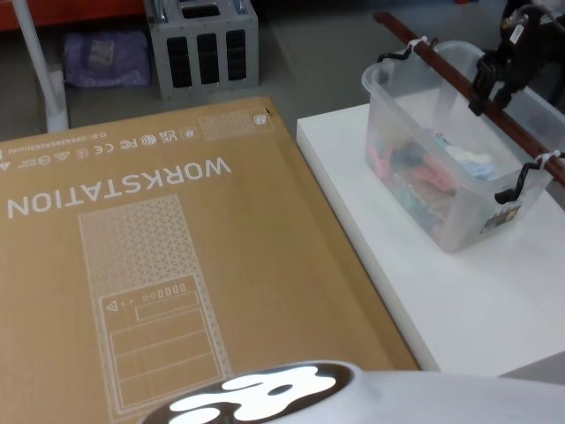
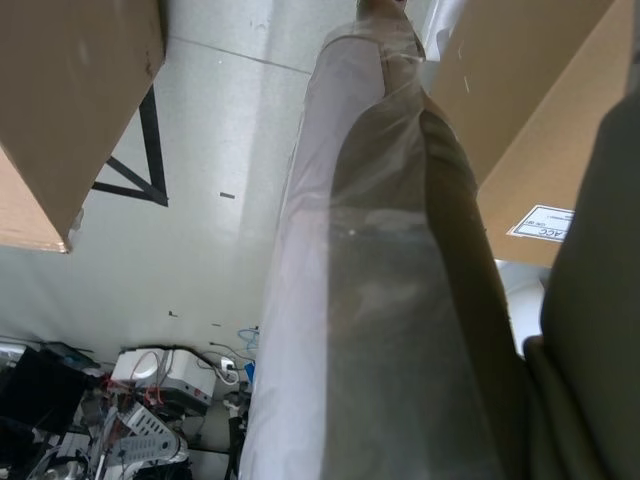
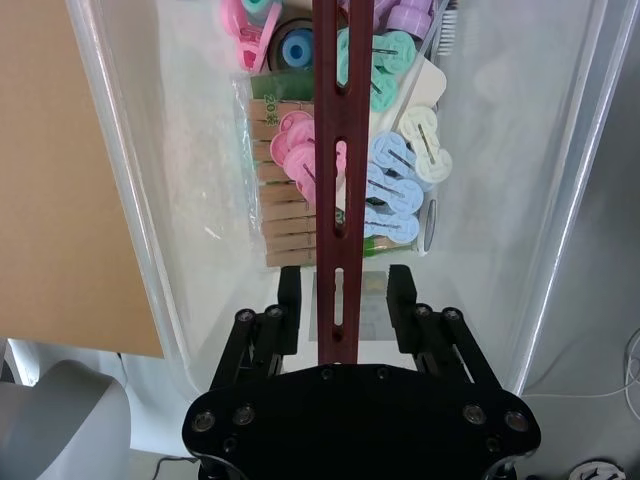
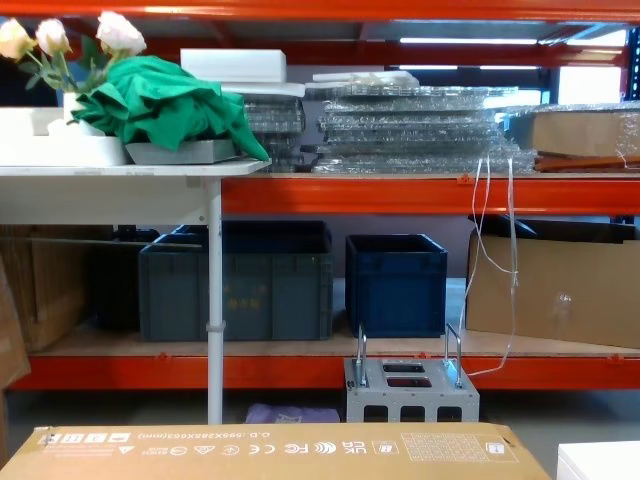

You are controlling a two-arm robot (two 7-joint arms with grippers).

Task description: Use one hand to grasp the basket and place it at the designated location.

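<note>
basket (image 1: 459, 190) on table (image 1: 468, 300), right of box (image 1: 177, 265)

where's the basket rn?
Head view: basket sits on the white table, right of the cardboard box; right end effector straddles its handle bar.

Lighting: even, bright indoor light, soft shadows throughout. Head view: white glare patch on the robot's glossy body (image 1: 265, 396) at 6 o'clock; white table (image 1: 459, 291) nearly washed out. Chest view: ceiling strip lights (image 4: 470, 41) glow at 1 o'clock. Left wrist view: near surfaces blurred, out of focus. Right wrist view: sharp, basket walls (image 3: 140, 200) gleaming.
</note>
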